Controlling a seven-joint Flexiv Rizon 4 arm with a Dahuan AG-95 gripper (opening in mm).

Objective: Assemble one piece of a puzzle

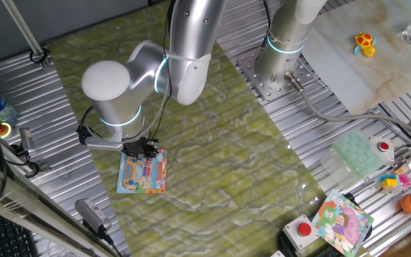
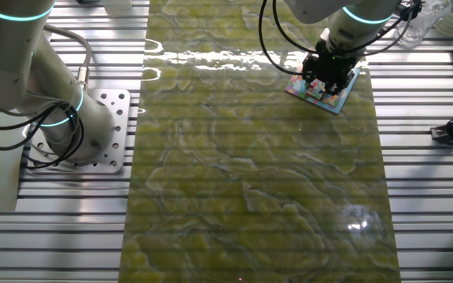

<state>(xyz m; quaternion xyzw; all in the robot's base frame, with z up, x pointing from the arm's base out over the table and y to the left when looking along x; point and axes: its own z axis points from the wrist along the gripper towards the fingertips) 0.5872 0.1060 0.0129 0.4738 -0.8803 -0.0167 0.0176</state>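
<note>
The gripper point(image 1: 143, 148) sits low over the top edge of the puzzle point(image 1: 143, 173); whether its fingers are apart or together I cannot tell, and the piece is hidden beneath them. Press straight down, gently, keeping the board flat on the green mat point(image 1: 220, 150), then release cleanly.

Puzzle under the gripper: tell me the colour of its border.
Light blue, clearest in one fixed view, along the puzzle edge below the gripper.
</note>
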